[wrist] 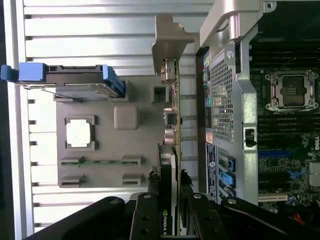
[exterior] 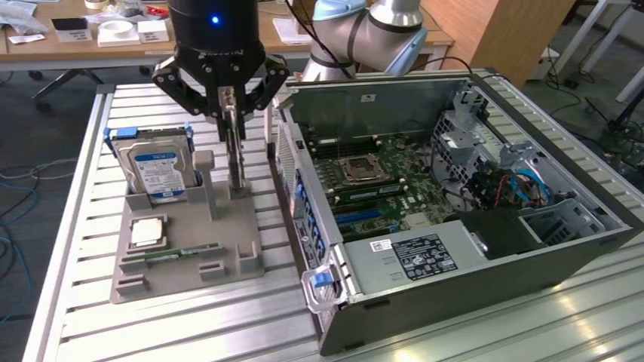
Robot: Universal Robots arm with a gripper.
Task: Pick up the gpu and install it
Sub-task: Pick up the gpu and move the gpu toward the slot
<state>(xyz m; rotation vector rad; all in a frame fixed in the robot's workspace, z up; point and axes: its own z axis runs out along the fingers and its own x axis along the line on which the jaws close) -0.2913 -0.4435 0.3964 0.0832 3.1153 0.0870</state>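
So nearest the camera you've got the slatted aluminium bench (exterior: 81,317), with a flat grey plastic holder tray (exterior: 191,279) sitting on it at the exterior view's left. The near end of the tray has a slim green memory stick (exterior: 171,254) lying in it, with a square silver processor chip (exterior: 147,231) just behind. Further back a silver hard drive with a blue label (exterior: 156,170) stands on edge. Right beside that is the gpu (exterior: 234,151), a thin circuit card with a black shroud, held upright at the tray's slot. I honestly can't tell if its lower edge is lifted clear. The black gripper (exterior: 229,113) is straight above it. In the wrist view the fingers (wrist: 151,195) are mostly closed and pinching the card's top edge, one on each face. My take is this is the pick-up, and the trick is a dead vertical pull in line with the slot, no twisting. The open black and grey computer case (exterior: 483,294) is just beside on the exterior view's right, and the card's silvery end bracket (wrist: 167,35) sticks out, so sideways room looks tight.
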